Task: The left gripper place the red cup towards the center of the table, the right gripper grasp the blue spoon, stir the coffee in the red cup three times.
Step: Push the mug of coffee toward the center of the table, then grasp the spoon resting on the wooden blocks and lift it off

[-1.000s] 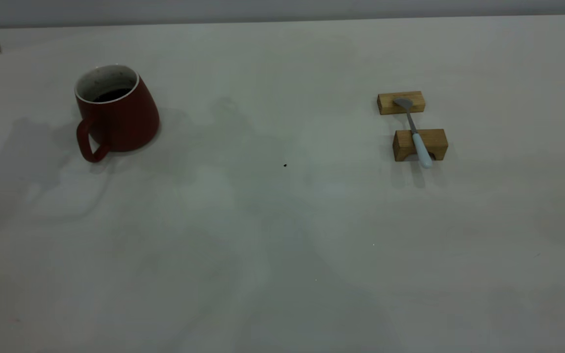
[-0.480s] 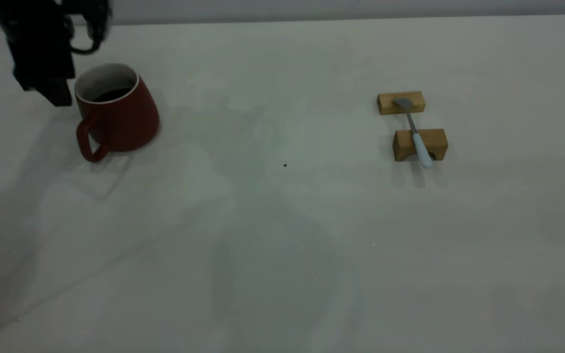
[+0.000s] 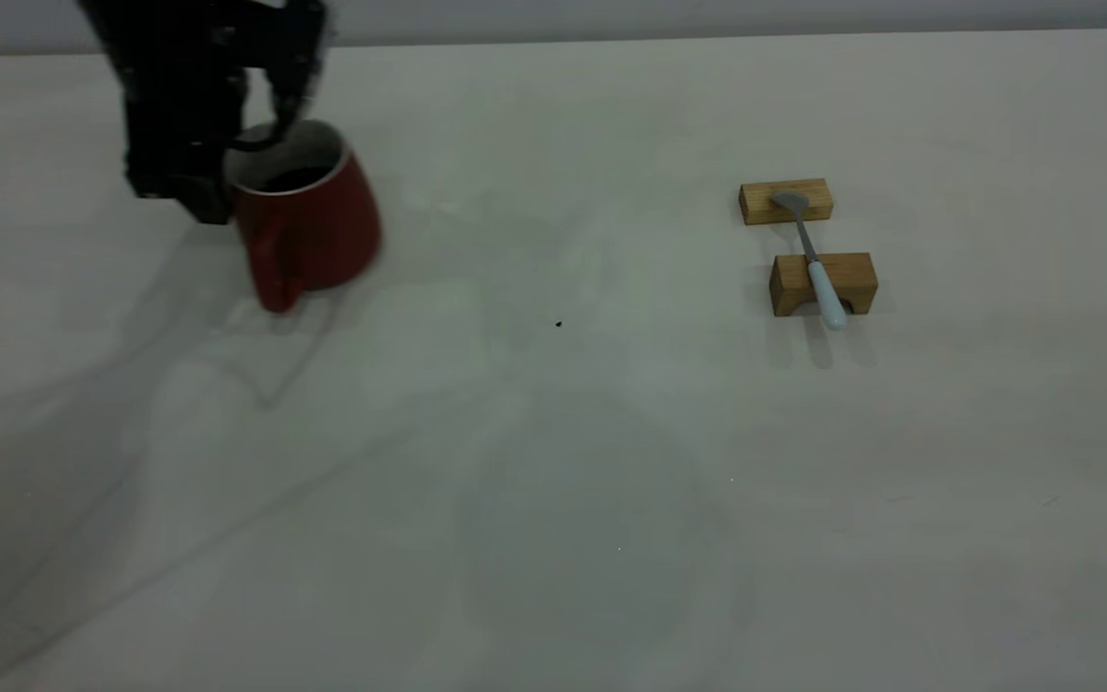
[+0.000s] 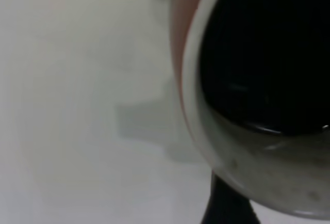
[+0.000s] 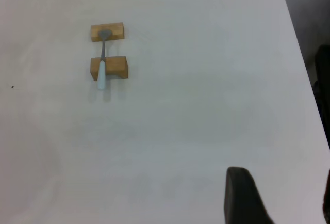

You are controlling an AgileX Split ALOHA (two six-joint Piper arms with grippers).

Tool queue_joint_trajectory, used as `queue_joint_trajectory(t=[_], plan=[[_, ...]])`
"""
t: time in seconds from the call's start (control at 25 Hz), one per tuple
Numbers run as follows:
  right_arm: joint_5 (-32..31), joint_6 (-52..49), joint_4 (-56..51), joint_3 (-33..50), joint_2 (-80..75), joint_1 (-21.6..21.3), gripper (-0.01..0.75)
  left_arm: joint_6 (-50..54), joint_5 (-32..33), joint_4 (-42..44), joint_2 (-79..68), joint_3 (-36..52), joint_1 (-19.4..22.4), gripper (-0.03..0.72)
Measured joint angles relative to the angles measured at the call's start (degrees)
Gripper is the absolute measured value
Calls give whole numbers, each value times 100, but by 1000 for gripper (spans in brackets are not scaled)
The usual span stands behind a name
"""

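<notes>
On the off-white table (image 3: 553, 461), the left gripper (image 3: 190, 183) sits at the red cup (image 3: 308, 231) in the upper left, its jaw state unclear; the cup-to-centre step seems underway, more rightward travel next; the blue spoon (image 3: 818, 269) waits on wooden blocks (image 3: 823, 284) at right.

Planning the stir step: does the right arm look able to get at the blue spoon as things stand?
Probably yes. The blue spoon lies bridged across two wooden blocks, handle raised off the table, with nothing else near it. In its wrist view the right end effector sits well back, with only bare tabletop between.
</notes>
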State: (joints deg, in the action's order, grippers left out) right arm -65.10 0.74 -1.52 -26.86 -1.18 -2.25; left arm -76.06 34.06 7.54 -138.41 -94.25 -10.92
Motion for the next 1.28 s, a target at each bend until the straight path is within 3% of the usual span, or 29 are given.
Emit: queue_joint_trajectory(t=[0.6,0.88,1.2,1.28], plan=[[0,0,-5,0,0,0,414,213,-31,-35,0,-51,-1076,551],[0,0,-5,0,0,0,414,1719,1246,125,679,-562,-1071,551],[0,0,-5,0,0,0,414,4931,3233,498,2462,-1098,-1067,551],[0,0,-5,0,0,0,414,5465,3286,569,2871,-1104,-1067,551]])
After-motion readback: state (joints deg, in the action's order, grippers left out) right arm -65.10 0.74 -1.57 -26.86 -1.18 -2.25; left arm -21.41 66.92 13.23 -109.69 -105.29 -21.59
